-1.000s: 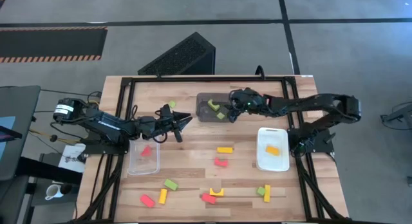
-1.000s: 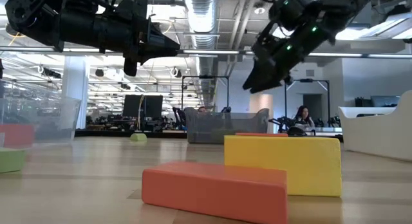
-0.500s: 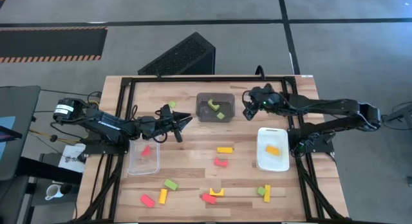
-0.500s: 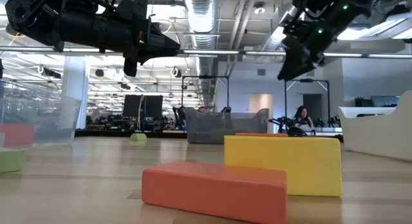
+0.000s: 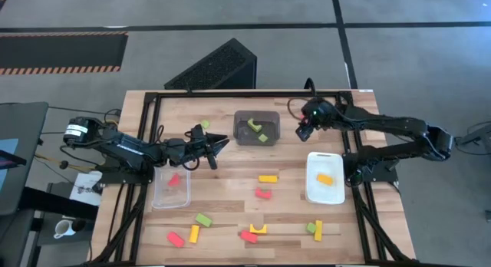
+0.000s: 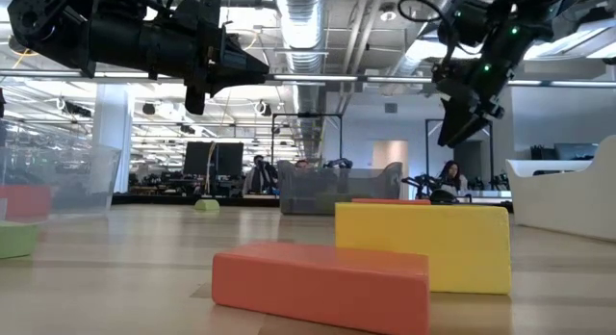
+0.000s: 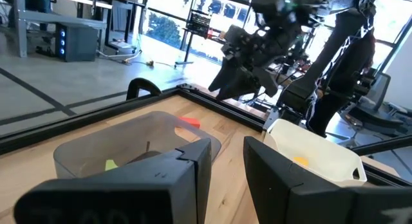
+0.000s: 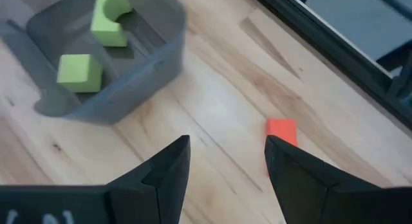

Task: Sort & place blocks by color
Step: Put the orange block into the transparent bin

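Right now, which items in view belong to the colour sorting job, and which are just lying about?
Job: red block, yellow block and green block, among others loose on the table; dark grey bin, clear bin, white bin; right hand, left hand.

Lying about: black slatted box on the floor, mug, striped mat.

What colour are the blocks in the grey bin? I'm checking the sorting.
Light green, both blocks; the right wrist view shows it best.
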